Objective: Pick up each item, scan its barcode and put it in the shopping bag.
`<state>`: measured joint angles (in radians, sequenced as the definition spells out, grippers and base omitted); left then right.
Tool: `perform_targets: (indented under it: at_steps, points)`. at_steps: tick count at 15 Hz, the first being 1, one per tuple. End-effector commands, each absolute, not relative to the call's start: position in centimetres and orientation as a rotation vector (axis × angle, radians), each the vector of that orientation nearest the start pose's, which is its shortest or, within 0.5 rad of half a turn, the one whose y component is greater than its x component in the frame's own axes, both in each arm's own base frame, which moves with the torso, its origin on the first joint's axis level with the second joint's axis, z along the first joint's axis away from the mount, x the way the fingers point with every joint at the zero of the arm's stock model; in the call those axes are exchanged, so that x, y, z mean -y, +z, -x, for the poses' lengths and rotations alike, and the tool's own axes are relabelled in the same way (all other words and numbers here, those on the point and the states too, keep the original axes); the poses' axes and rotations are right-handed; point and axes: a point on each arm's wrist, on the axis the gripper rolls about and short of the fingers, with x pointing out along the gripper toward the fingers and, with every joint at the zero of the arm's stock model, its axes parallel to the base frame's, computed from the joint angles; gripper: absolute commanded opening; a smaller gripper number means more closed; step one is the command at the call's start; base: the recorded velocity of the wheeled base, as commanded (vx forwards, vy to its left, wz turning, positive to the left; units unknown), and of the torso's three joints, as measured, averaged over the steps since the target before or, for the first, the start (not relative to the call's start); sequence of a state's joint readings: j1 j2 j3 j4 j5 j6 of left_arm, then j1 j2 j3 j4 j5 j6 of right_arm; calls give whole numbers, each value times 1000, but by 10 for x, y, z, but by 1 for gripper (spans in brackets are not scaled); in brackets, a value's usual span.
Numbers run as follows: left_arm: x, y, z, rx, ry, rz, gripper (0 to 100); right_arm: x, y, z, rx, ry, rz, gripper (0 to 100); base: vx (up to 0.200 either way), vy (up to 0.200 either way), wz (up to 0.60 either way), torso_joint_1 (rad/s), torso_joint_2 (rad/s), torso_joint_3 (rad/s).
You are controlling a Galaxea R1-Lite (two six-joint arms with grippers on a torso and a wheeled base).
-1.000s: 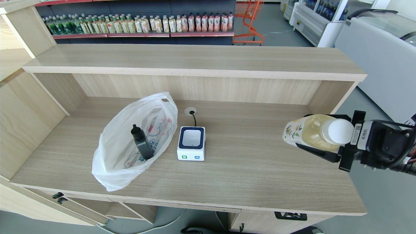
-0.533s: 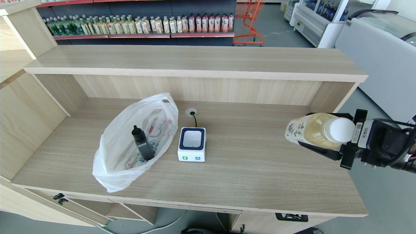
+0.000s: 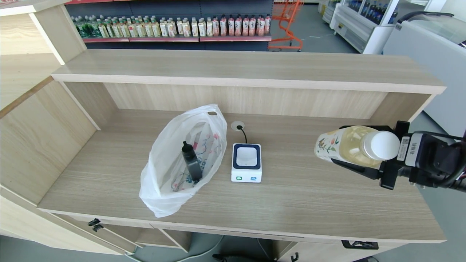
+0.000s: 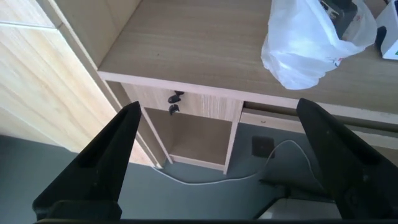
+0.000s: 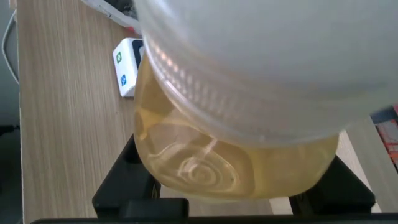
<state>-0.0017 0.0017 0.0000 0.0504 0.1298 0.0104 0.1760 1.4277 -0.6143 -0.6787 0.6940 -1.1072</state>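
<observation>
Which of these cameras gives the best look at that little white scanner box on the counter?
The head view: the scanner sits whole, seen from above, beside the shopping bag. The right wrist view catches the scanner partly, behind the held bottle; the left wrist view just a corner.

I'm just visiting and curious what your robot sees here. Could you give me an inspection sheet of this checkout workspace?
Surface: wooden counter with a raised back ledge.
Job's things: tea bottle held over the counter's right end; white shopping bag lying open, dark bottle inside; scanner beside the bag.
Clutter: nothing seen.
End effectors: right end effector shut on the tea bottle; left end effector open, before the counter's front edge.
Cables: black cable from scanner into a hole.
Surroundings: drink shelves, orange rack, freezers.
</observation>
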Motion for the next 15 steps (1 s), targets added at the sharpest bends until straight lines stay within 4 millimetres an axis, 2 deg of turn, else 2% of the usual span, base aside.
perform_targets:
  at_steps: [1,4,9,12,15]
  points:
    - [-3,70,23,-53,129,-14,100,-55,208,-223,359,857,994,0,0,200,0,-2,2,7]
    - [-3,70,23,-53,129,-16,100,-55,205,-227,348,862,989,0,0,200,0,7,4,2]
    - [-3,70,23,-53,128,-20,100,-56,200,-231,332,883,978,0,0,0,0,0,0,0]
    - [-3,70,23,-53,128,-22,100,-57,197,-235,336,913,967,0,200,0,0,-9,-1,7]
    - [-3,70,23,-53,128,-17,100,-60,191,-248,318,938,955,0,200,0,0,10,-1,2]
